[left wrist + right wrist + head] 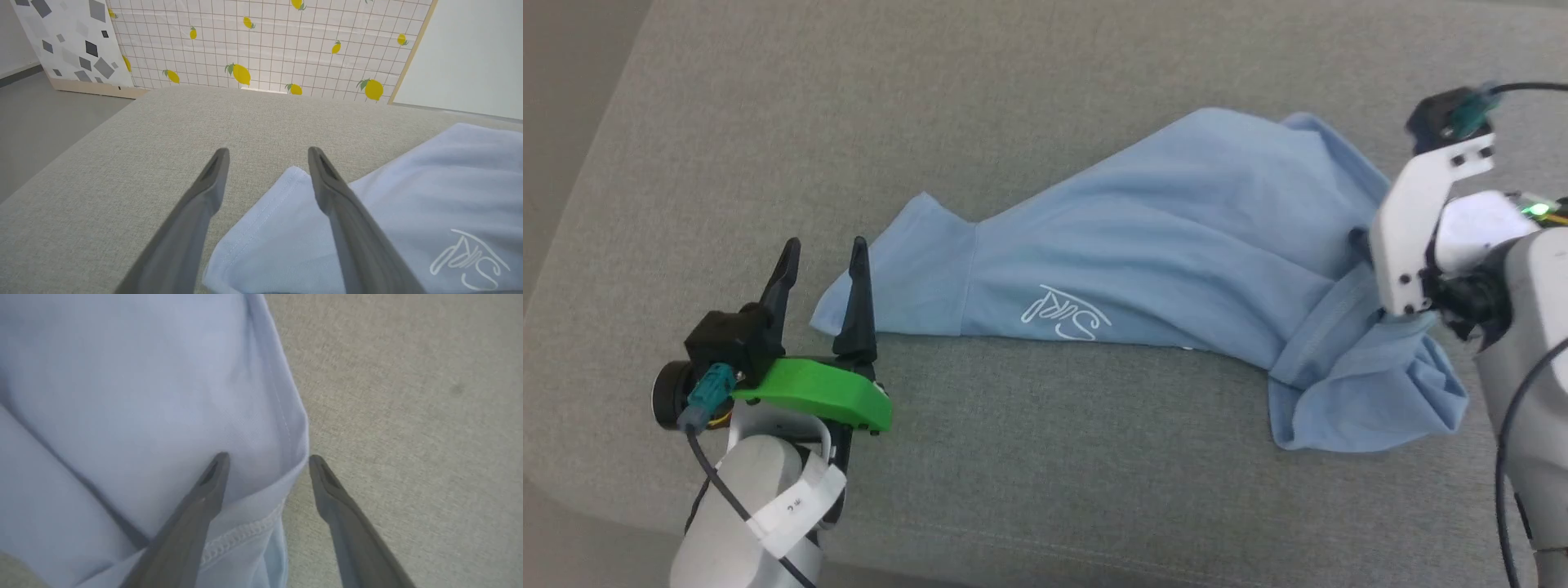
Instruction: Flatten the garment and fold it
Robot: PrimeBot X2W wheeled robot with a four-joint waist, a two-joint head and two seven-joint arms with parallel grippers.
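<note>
Left gripper [823, 253] is closest, over the near-left corner of the grey cushion [1013, 457]. Fingers are spread wide and released, with nothing pinched. Its right finger [856, 302] is right at the sleeve hem; the left finger is over bare cushion.

Garment [1176, 245]: light blue shirt lying on the cushion, running from the middle to the right side.
- Not flat. Long creases run across the body, and the right end is bunched into a folded lump toward the near edge.
- Sleeve [907, 261] points left and lies fairly flat. In the left wrist view its corner [286, 204] sits between and below the fingers.
- White cursive logo [1066, 314] is near the garment's near edge and reads upside down from the head view.

Right gripper [267, 461] points down at the bunched right end. Its fingers are apart and released. One finger is over the fabric, the other over bare cushion, with a stitched hem [241, 535] running between them. From the head view a white bracket [1421, 220] hides these fingers.

A green bracket [817, 396] is on the left wrist.

Beyond the far edge of the cushion there's a lemon-print grid backdrop [265, 45], a panel with grey shapes [69, 41] and grey floor [41, 122].
</note>
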